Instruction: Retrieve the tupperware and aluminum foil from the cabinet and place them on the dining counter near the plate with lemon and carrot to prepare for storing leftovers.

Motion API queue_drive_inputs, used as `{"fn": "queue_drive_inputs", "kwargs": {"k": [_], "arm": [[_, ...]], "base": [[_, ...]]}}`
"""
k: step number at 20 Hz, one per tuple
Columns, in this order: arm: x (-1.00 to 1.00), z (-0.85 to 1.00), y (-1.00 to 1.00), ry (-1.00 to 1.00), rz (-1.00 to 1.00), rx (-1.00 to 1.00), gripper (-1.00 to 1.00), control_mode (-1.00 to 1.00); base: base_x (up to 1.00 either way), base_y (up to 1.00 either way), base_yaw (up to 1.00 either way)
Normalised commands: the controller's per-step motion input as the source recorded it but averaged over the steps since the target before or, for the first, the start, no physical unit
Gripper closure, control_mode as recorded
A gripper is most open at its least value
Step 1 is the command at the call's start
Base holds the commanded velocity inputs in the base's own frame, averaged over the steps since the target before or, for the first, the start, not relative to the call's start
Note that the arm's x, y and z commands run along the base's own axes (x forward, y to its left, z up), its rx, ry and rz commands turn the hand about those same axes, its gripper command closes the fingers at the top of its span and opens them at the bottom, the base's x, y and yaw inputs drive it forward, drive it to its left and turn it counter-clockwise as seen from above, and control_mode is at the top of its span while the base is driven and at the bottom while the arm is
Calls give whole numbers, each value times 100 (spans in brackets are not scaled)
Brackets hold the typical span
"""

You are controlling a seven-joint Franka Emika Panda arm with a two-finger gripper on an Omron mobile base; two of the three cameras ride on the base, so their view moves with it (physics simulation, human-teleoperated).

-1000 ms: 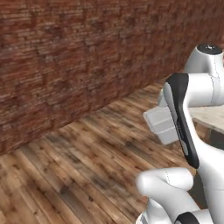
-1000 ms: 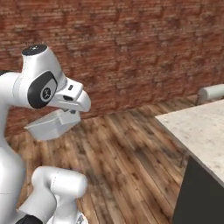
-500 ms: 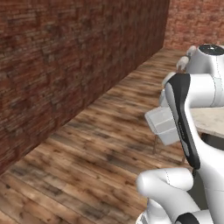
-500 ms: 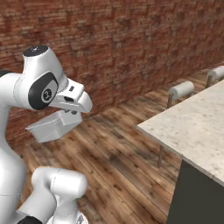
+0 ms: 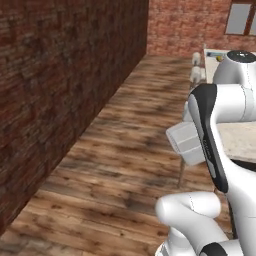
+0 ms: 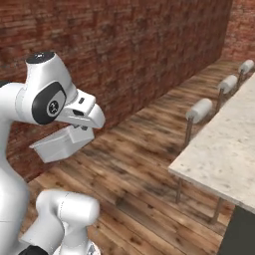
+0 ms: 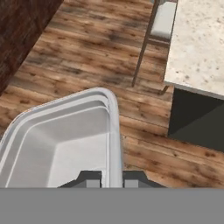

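Brick wall (image 6: 149, 45) and wooden floor (image 5: 130, 150) are seen beyond the speckled counter (image 6: 224, 149), beside which stools (image 6: 199, 110) are lined. White tupperware (image 7: 61, 140) is carried above the floor, its rim clamped by the pincer (image 7: 111, 178).

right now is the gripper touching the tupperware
Touching. In the hand view the gripper has a fingertip on each side of the tupperware rim, pinching its wall.
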Motion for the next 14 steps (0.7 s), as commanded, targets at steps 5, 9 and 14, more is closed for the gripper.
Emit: {"fn": "queue_drive_inputs", "kwargs": {"k": [5, 9, 14], "arm": [[0, 0, 0, 0, 0, 0, 100, 100], [0, 0, 0, 0, 0, 0, 100, 100], [0, 0, 0, 0, 0, 0, 100, 100]], "base": [[96, 61, -46], [94, 55, -46], [91, 53, -47]]}}
